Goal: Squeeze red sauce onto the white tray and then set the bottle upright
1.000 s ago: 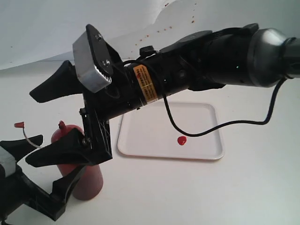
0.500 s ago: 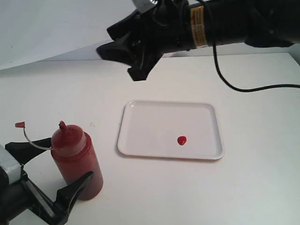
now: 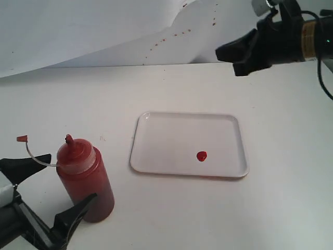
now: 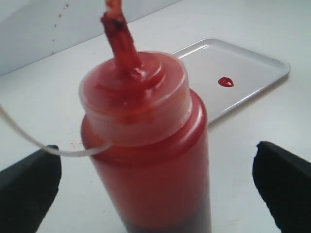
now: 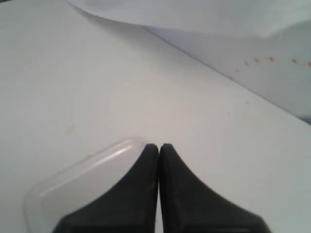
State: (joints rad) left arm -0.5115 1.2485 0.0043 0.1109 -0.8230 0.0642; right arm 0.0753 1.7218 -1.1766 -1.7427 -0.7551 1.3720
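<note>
Toward the front left corner of the counter, the squeeze bottle (image 4: 146,145) is standing upright, well apart from the white tray (image 3: 156,140). The tray is lying at the counter's middle, carrying a small round blob of red sauce (image 3: 202,155) nearer its front edge. The left pincer (image 3: 72,177) is gaping wide, its fingers flanking the bottle without touching it and grasping nothing. The right pincer (image 5: 158,146) is hanging clenched and empty over the counter's far right.

The likeliest trouble is the left arm pulling away askew. A finger clipping the wall, or catching the thin tether (image 3: 36,159) that is arching beside it, would probably be tipping the uncapped bottle and spilling sauce.

The translucent wall is showing dark red only low down, with a lighter red above. The red nozzle (image 3: 68,139) is looking smeared, and its small cap (image 3: 22,138) is dangling off to the side.
</note>
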